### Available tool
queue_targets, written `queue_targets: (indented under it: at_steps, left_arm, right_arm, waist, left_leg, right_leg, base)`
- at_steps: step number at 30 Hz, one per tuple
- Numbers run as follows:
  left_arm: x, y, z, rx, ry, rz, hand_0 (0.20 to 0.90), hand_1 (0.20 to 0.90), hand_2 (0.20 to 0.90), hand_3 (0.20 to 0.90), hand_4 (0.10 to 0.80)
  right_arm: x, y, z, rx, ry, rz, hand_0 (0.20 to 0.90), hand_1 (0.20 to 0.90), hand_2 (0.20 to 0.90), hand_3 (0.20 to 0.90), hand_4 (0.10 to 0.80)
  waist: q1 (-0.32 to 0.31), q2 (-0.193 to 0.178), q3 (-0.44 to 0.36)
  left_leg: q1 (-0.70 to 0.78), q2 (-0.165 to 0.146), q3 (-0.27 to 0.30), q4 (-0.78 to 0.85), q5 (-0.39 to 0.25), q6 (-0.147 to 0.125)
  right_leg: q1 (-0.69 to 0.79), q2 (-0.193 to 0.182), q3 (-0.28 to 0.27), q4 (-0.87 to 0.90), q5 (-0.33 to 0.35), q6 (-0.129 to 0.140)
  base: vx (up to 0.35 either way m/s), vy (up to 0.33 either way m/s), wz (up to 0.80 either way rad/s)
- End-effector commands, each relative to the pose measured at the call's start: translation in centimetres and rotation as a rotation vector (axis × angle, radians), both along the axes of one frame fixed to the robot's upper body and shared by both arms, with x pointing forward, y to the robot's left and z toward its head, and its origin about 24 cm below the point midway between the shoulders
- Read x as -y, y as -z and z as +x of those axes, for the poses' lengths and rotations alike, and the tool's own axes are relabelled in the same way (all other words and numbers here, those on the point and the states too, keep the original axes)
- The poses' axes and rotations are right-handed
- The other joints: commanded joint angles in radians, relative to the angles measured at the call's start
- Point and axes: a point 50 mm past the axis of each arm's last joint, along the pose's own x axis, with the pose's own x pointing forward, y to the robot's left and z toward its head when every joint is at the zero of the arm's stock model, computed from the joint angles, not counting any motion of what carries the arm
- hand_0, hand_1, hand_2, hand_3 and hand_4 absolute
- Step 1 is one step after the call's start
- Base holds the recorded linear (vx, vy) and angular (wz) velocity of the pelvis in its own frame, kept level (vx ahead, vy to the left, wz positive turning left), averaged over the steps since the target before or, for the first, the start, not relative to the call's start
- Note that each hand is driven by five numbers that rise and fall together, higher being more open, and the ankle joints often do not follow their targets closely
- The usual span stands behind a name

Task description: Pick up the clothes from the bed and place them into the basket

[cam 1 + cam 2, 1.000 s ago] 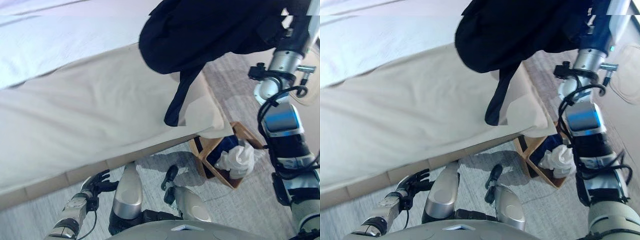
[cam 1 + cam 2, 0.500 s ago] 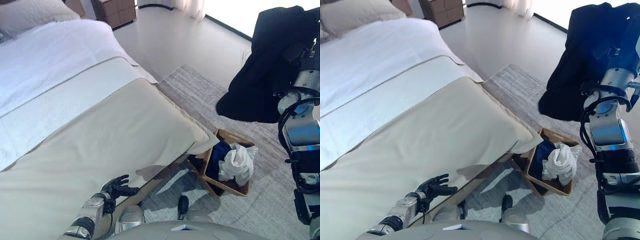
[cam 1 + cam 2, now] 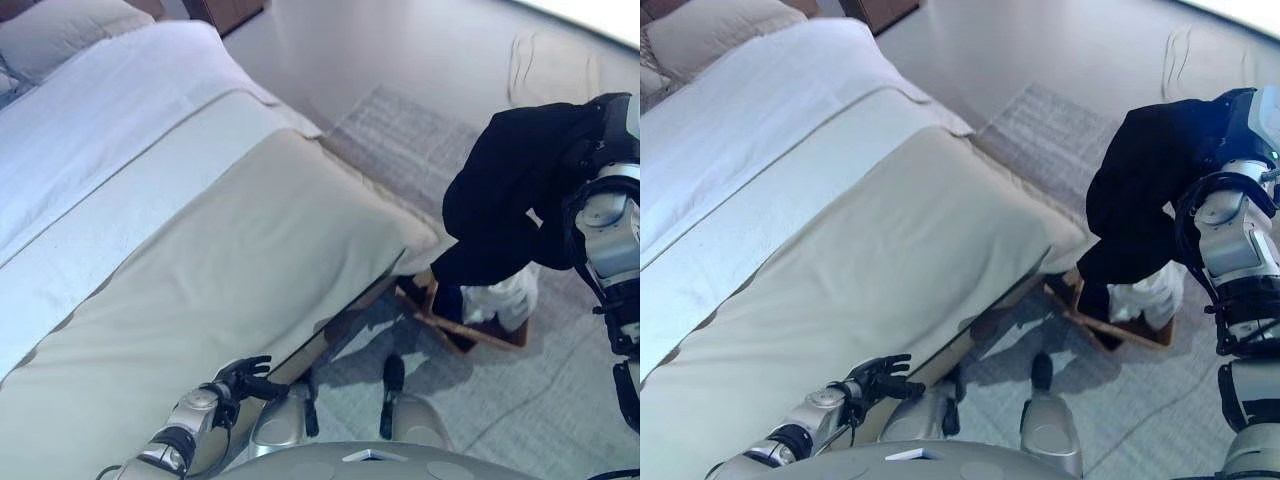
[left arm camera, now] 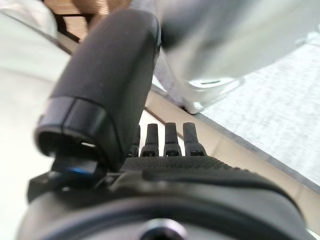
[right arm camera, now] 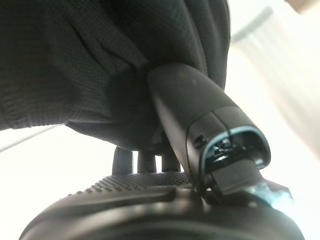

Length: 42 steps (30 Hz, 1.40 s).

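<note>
While right hand (image 5: 165, 150) clutched black garment (image 3: 510, 200), garment's lower end hung into wooden basket (image 3: 490, 335) beside bed (image 3: 200, 250); left hand (image 3: 240, 378) relaxed, empty, at bed's near edge.

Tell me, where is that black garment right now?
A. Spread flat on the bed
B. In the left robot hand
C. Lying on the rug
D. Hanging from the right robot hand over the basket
D: the black garment hangs from the right robot hand, its lower end over the basket.

The right hand (image 5: 165, 195) pinches black cloth (image 5: 95, 60) between thumb and fingers (image 5: 142, 160); the cloth bunches just past them.
</note>
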Motion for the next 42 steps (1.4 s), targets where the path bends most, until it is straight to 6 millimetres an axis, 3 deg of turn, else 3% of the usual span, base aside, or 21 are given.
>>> queue_targets:
  at_steps: [1, 8, 9, 10, 11, 21, 26, 33, 35, 38, 42]
  left_arm:
    - [-1.3, -1.5, 1.9, 0.098, 0.015, 0.026, 0.900, 0.900, 0.900, 0.900, 0.800]
    - [0.1, -4.6, 5.9, 0.296, 0.051, -0.023, 0.900, 0.900, 0.900, 0.900, 0.800]
    - [0.0, -4.9, 6.2, 0.311, 0.051, -0.026, 0.900, 0.900, 0.900, 0.900, 0.800]
    - [-0.1, -5.1, 6.4, 0.318, 0.049, -0.026, 0.900, 0.900, 0.900, 0.900, 0.800]
    - [-0.2, -5.3, 6.6, 0.327, 0.046, -0.026, 0.900, 0.900, 0.900, 0.900, 0.800]
    - [-1.3, -5.7, 6.5, 0.318, 0.006, -0.023, 0.900, 0.900, 0.900, 0.900, 0.800]
    - [-2.0, -5.0, 5.7, 0.273, 0.000, -0.014, 0.900, 0.900, 0.900, 0.900, 0.800]
    - [-2.7, -4.3, 4.8, 0.227, -0.021, 0.003, 0.900, 0.900, 0.900, 0.900, 0.800]
    - [-3.1, -4.1, 4.3, 0.205, -0.037, 0.011, 0.900, 0.900, 0.900, 0.900, 0.800]
    - [-3.5, -3.2, 3.1, 0.160, -0.051, 0.027, 0.900, 0.900, 0.900, 0.900, 0.800]
    - [-3.6, -1.6, 0.7, 0.072, -0.088, 0.040, 0.900, 0.900, 0.900, 0.900, 0.800]
  right_arm:
    - [-1.9, -8.7, 0.3, 0.242, -0.034, -0.210, 0.300, 0.300, 0.300, 0.200, 0.100]
    - [-0.7, -7.7, 1.5, 0.098, 0.068, -0.194, 0.300, 0.300, 0.300, 0.200, 0.100]
    - [-0.5, -7.6, 1.5, 0.086, 0.084, -0.191, 0.453, 0.453, 0.453, 0.378, 0.278]
    - [-0.3, -7.6, 1.5, 0.074, 0.102, -0.190, 0.561, 0.561, 0.561, 0.505, 0.405]
    - [-0.1, -7.5, 1.5, 0.065, 0.118, -0.192, 0.900, 0.900, 0.900, 0.900, 0.800]
    - [1.6, -6.7, 0.9, 0.110, 0.215, -0.096, 0.900, 0.900, 0.900, 0.900, 0.800]
    - [2.4, -5.2, -0.1, 0.191, 0.231, 0.017, 0.900, 0.900, 0.900, 0.900, 0.800]
    - [3.1, -3.4, -0.7, 0.106, 0.208, 0.059, 0.900, 0.900, 0.900, 0.900, 0.800]
    - [2.9, -2.0, -0.7, 0.082, 0.159, 0.110, 0.900, 0.900, 0.900, 0.900, 0.800]
    - [2.0, 2.2, -1.1, 0.064, 0.041, 0.244, 0.900, 0.900, 0.900, 0.900, 0.800]
    - [-1.9, 12.3, -3.7, 0.041, -0.182, 0.706, 0.900, 0.900, 0.900, 0.900, 0.800]
  waist:
    - [-0.012, -0.082, 0.036]
    - [-0.029, -0.040, 0.126]
    - [-0.032, -0.034, 0.136]
    - [-0.033, -0.029, 0.142]
    - [-0.035, -0.023, 0.152]
    - [-0.040, 0.001, 0.186]
    - [-0.041, -0.023, 0.166]
    - [-0.037, -0.062, 0.124]
    - [-0.035, -0.078, 0.105]
    - [-0.033, -0.106, 0.064]
    - [-0.045, -0.142, -0.015]
  left_leg:
    - [-0.033, -0.054, -0.038, 0.105, -0.108, -0.003]
    - [-0.153, -0.065, -0.044, 0.162, -0.111, 0.005]
    - [-0.164, -0.068, -0.047, 0.167, -0.109, 0.005]
    - [-0.170, -0.071, -0.049, 0.168, -0.107, 0.005]
    - [-0.178, -0.073, -0.048, 0.167, -0.104, 0.005]
    - [-0.189, -0.082, -0.047, 0.129, -0.079, -0.001]
    - [-0.157, -0.081, -0.044, 0.126, -0.096, 0.004]
    - [-0.104, -0.082, -0.038, 0.104, -0.111, 0.012]
    - [-0.074, -0.081, -0.036, 0.084, -0.113, 0.012]
    - [-0.021, -0.083, -0.032, 0.045, -0.116, 0.013]
    - [0.069, -0.089, -0.028, -0.001, -0.126, 0.019]
  right_leg:
    - [0.061, 0.000, -0.082, -0.055, -0.059, -0.036]
    - [-0.096, 0.001, -0.049, 0.010, -0.054, -0.050]
    - [-0.109, 0.004, -0.042, 0.016, -0.054, -0.052]
    - [-0.117, 0.006, -0.038, 0.019, -0.054, -0.054]
    - [-0.129, 0.007, -0.034, 0.022, -0.053, -0.055]
    - [-0.156, 0.017, -0.016, 0.015, -0.043, -0.056]
    - [-0.129, 0.016, -0.019, 0.012, -0.045, -0.049]
    - [-0.080, 0.016, -0.027, -0.006, -0.039, -0.038]
    - [-0.053, 0.014, -0.033, -0.020, -0.035, -0.032]
    - [0.002, 0.012, -0.046, -0.054, -0.028, -0.021]
    - [0.092, 0.007, -0.055, -0.097, -0.018, -0.004]
  base:
    - [-0.143, -0.025, -0.14]
    - [-0.136, -0.053, -0.09]
    - [-0.046, -0.030, -0.01]
    - [-0.044, -0.019, -0.02]
    - [-0.040, -0.011, -0.04]
    - [-0.015, 0.005, -0.01]
    - [0.017, 0.011, 0.03]
    - [0.040, 0.034, 0.11]
    - [0.061, 0.061, 0.03]
    - [0.067, 0.075, 0.14]
    - [0.113, 0.116, 0.06]
